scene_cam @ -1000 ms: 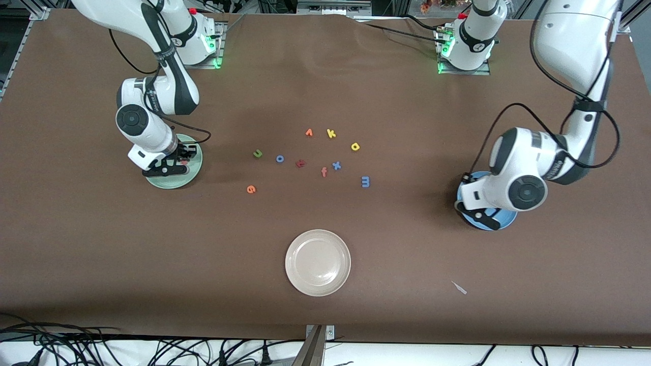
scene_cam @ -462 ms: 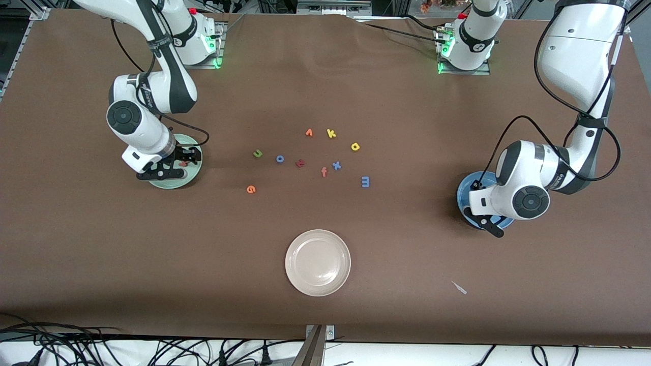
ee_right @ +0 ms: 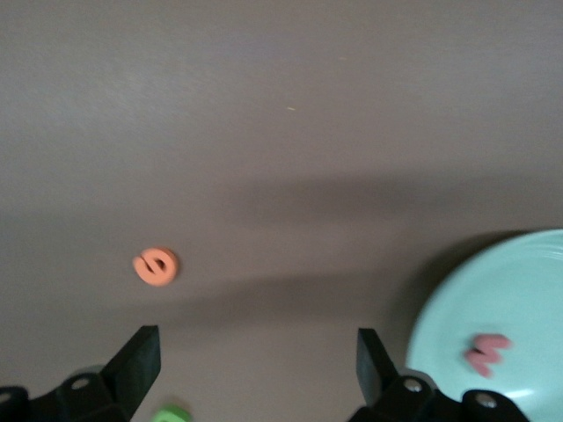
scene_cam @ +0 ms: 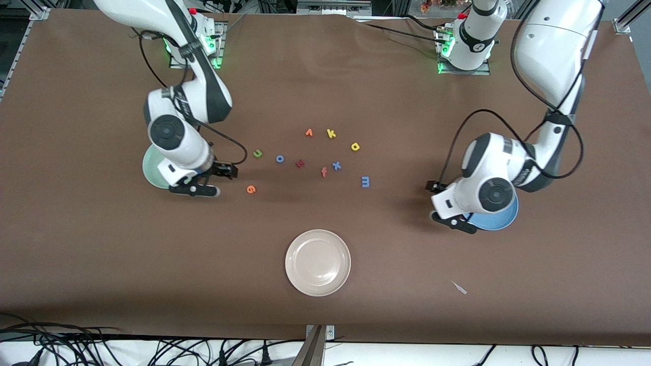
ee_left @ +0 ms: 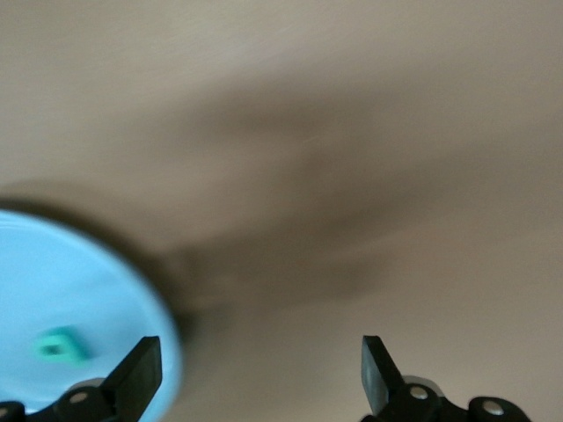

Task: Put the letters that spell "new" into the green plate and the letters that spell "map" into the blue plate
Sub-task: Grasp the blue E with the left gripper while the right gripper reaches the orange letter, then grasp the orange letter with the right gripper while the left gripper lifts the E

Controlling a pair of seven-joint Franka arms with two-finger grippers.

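The green plate [scene_cam: 151, 170] is half covered by the right arm, and the pinkish-red w [ee_right: 486, 352] lies in it. My right gripper [scene_cam: 211, 179] [ee_right: 255, 352] hangs open and empty over bare table between that plate and the orange e [scene_cam: 250, 189] [ee_right: 156, 266]. The olive n [scene_cam: 258, 153] [ee_right: 171, 413] lies close by. The blue plate [scene_cam: 501, 219] [ee_left: 70, 281] holds the teal p [ee_left: 62, 345]. Over the table at this plate's rim, my left gripper [scene_cam: 438, 203] [ee_left: 259, 360] is open and empty. The blue m [scene_cam: 365, 181] and yellow a [scene_cam: 355, 147] lie mid-table.
Among the letters lie a blue o [scene_cam: 279, 158], a dark red letter [scene_cam: 300, 163], a salmon f [scene_cam: 324, 172], a blue x [scene_cam: 336, 165], a yellow k [scene_cam: 331, 133] and a small orange piece [scene_cam: 308, 132]. A cream plate [scene_cam: 318, 262] stands nearer the front camera.
Both grippers opened over their plates, leaving the w in the green plate and the p in the blue one. Both then swung off the plates toward the middle of the table.
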